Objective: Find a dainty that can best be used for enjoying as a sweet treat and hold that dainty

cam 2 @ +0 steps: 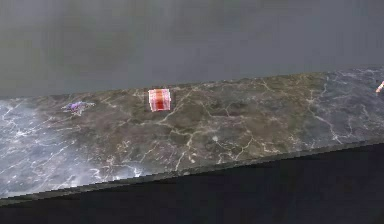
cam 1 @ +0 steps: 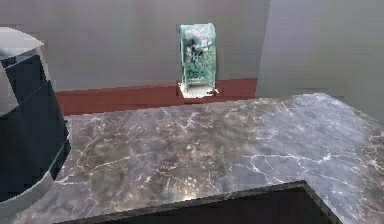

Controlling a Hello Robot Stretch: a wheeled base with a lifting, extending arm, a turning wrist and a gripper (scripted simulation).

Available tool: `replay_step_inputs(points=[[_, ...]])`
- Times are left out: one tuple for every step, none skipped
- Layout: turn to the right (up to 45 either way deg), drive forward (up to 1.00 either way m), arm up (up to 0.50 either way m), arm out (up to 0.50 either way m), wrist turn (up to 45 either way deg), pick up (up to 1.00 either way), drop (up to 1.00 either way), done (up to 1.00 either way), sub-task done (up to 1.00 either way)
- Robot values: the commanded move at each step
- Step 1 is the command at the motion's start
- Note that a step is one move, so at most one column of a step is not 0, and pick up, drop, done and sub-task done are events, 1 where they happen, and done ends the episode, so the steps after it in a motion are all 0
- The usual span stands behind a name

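I seem to be in a home kitchen. In front of me runs a long counter with a dark marble top (cam 1: 220,140), veined in white and polished; the same stone stretches across the arm side view (cam 2: 250,120). A bulky dark countertop appliance (cam 1: 28,120) with a grey upper part stands on the forward view's left. Beyond the counter are plain grey walls (cam 1: 110,40) and a strip of reddish-brown floor (cam 1: 120,97), as in a house.

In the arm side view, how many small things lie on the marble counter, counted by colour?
Red and white thing: 1
Purple thing: 1
Pinkish bit at the right edge: 1
Total: 3
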Motion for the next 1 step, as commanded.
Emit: replay_step_inputs(points=[[0.0,0.00,0.50,0.00,0.0,0.00,0.00,0.00,0.00]])
